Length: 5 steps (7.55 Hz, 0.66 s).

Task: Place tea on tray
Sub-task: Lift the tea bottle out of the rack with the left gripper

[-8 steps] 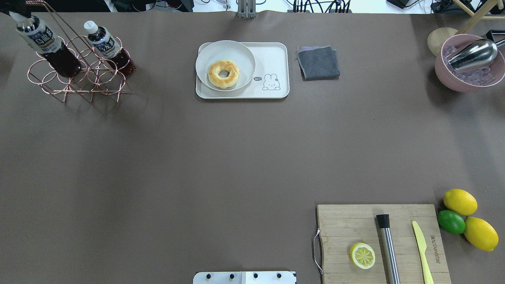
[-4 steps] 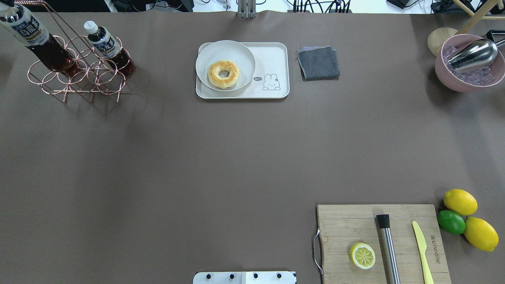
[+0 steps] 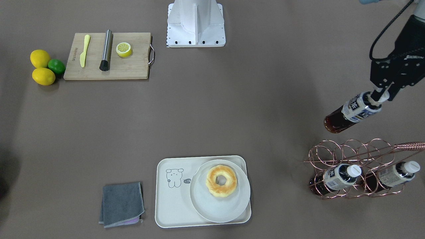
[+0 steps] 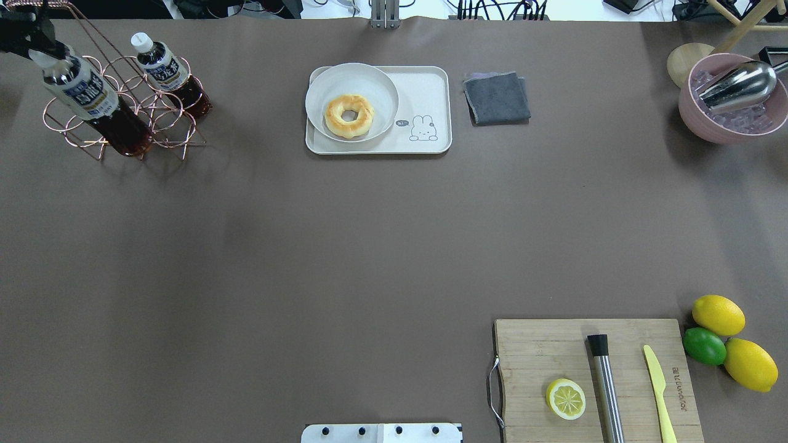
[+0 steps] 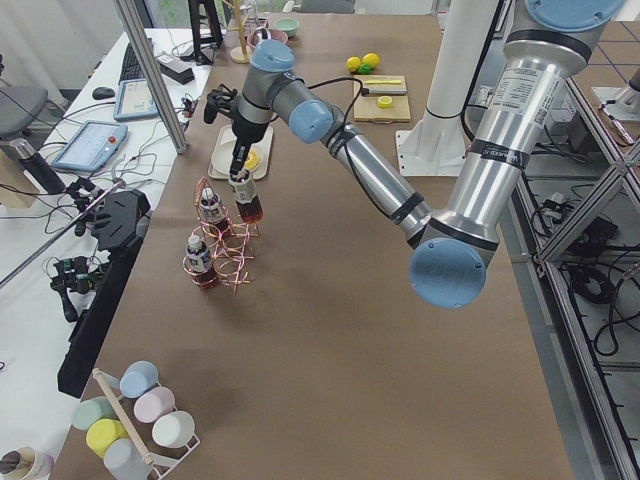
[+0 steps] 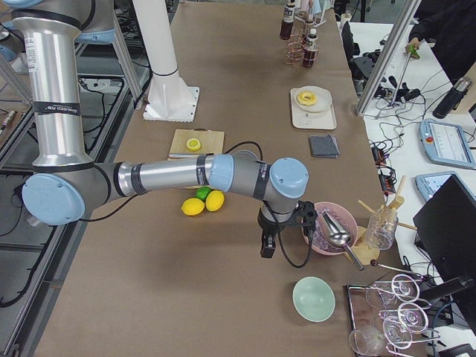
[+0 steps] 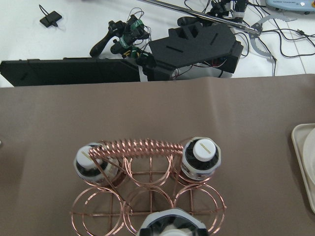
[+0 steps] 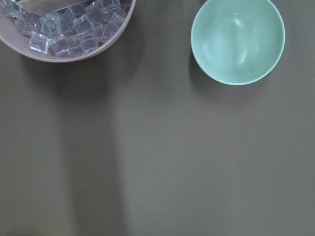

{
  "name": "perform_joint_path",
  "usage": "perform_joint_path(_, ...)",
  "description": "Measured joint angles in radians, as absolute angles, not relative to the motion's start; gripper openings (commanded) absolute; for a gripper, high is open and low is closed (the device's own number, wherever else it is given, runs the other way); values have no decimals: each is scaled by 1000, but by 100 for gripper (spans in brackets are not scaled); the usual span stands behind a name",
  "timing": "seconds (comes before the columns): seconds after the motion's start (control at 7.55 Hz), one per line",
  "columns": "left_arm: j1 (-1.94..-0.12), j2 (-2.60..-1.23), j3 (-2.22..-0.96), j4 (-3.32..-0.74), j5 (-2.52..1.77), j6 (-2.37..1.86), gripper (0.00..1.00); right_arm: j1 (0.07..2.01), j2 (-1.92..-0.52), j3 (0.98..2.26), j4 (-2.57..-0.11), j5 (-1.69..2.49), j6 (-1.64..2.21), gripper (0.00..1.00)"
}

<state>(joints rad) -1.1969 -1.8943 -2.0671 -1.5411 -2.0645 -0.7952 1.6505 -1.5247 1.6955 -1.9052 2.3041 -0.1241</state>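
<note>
The left tool (image 3: 379,96) pinches the tea (image 3: 352,113) by its white cap, tilted, close by the copper rack (image 3: 348,154) (two alike bottles (image 3: 338,177) sit in it), well apart from the tray (image 3: 169,202). The right tool (image 6: 266,249) hangs over the surface (image 3: 232,116); spread or pressed together, I cannot tell.

I see tea (image 4: 92,101) raised at the rack's (image 3: 362,154) near side, far left. Tray (image 4: 425,92) centre-far, plate (image 4: 369,86) on its left half, cloth (image 4: 497,97) to its right.

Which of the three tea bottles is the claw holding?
The tilted tea hanging by its cap from the left claw; the other two bottles stand in the copper rack's rings.
</note>
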Motion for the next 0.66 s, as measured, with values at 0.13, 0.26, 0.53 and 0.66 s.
perform_joint_path(0.13,-1138,-1892,-2122,-1496,-2040,-866,0,1651,-1524,1694,-1905,2304,-124,100)
perform_joint_path(0.26,-1065,-1897,-2177,-1434,-1984,-926,0,1651,-1523,1692,-1904,2304,-124,100)
perform_joint_path(0.53,-929,-2000,-2230,-1281,-1884,-1048,0,1651,-1521,1689,-1902,2304,-124,100)
perform_joint_path(0.66,-858,-2070,-2229,-1213,-1822,-1110,0,1650,-1524,1686,-1880,2305,-123,100)
